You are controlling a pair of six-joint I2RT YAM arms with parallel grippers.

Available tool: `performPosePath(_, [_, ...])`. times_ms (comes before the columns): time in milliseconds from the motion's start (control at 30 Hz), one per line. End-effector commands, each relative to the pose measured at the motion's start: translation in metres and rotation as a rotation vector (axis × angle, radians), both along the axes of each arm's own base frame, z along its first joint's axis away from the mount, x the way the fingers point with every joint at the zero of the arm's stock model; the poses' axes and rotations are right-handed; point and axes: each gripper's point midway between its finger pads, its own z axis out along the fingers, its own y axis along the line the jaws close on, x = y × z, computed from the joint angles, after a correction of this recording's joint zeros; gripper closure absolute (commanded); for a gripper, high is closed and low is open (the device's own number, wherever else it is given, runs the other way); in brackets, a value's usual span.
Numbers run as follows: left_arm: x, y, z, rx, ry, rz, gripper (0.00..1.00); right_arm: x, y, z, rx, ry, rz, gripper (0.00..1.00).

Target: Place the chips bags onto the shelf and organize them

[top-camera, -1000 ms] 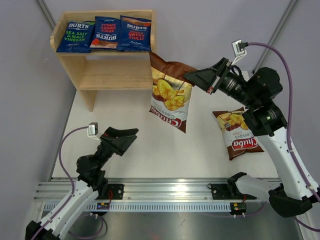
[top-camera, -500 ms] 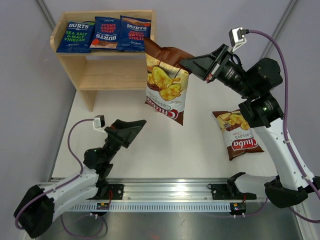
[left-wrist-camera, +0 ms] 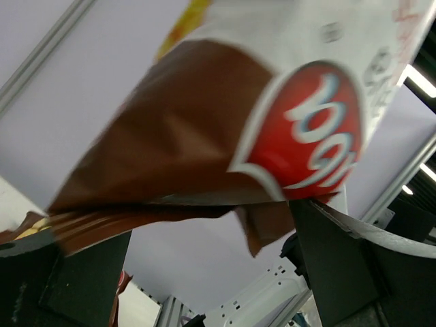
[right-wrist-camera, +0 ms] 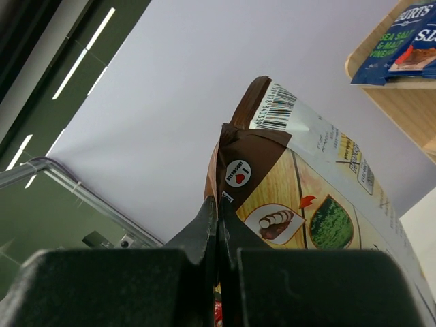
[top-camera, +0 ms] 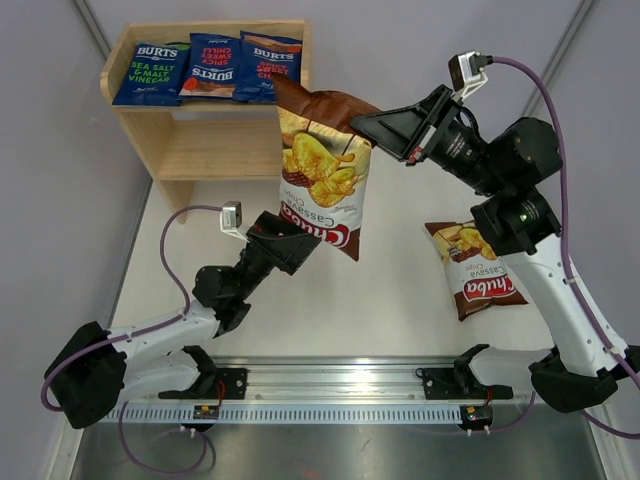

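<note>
Right gripper (top-camera: 364,122) pinches the hanging Chuba bag (top-camera: 322,180) at upper centre (top corner only), left gripper (top-camera: 308,243) spread apart at its bottom edge.

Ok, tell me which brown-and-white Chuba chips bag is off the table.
The brown-and-white Chuba bag hanging from the right pincer, pinched by its top edge. The other Chuba bag lies flat on the white table.

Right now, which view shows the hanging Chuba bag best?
Top external: it shows the whole hanging Chuba bag, pinched by the right end effector. Left wrist shows only its blurred lower end; right wrist only its back with the barcode.
</note>
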Motion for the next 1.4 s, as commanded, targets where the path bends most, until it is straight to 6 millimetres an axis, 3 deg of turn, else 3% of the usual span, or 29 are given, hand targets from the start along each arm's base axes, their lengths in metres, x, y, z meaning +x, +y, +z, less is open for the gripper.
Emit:
performPosePath(0, [-0.053,0.041,0.098,-0.283,-0.4,0.035,0.01,-0.018,-0.008,0.028,0.099,-0.065,0.027,1.0])
performPosePath(333, [-0.079,0.041,0.119,-0.314,-0.486,-0.005,0.01,-0.028,-0.012,0.031,0.133,-0.068,0.057,1.0])
performPosePath(500, [-0.113,0.059,0.142,-0.372,-0.588,-0.034,0.01,-0.027,-0.014,0.029,0.159,-0.06,0.055,1.0])
performPosePath(867, [-0.128,0.095,0.157,-0.461,-0.611,0.036,0.01,-0.038,-0.016,0.03,0.248,-0.059,0.108,1.0])
performPosePath(1067, [-0.141,0.124,0.165,-0.527,-0.631,0.081,0.01,-0.041,-0.014,0.003,0.218,-0.054,0.086,1.0])
performPosePath(1100, [-0.142,0.128,0.165,-0.537,-0.627,0.087,0.01,-0.038,-0.009,-0.013,0.204,-0.029,0.091,1.0])
performPosePath(1200, [-0.144,0.139,0.166,-0.56,-0.625,0.122,0.01,-0.041,0.005,-0.034,0.195,-0.015,0.134,1.0])
performPosePath(1367, [-0.14,0.142,0.16,-0.56,-0.6,0.138,0.01,-0.041,0.015,-0.039,0.199,-0.019,0.161,1.0])
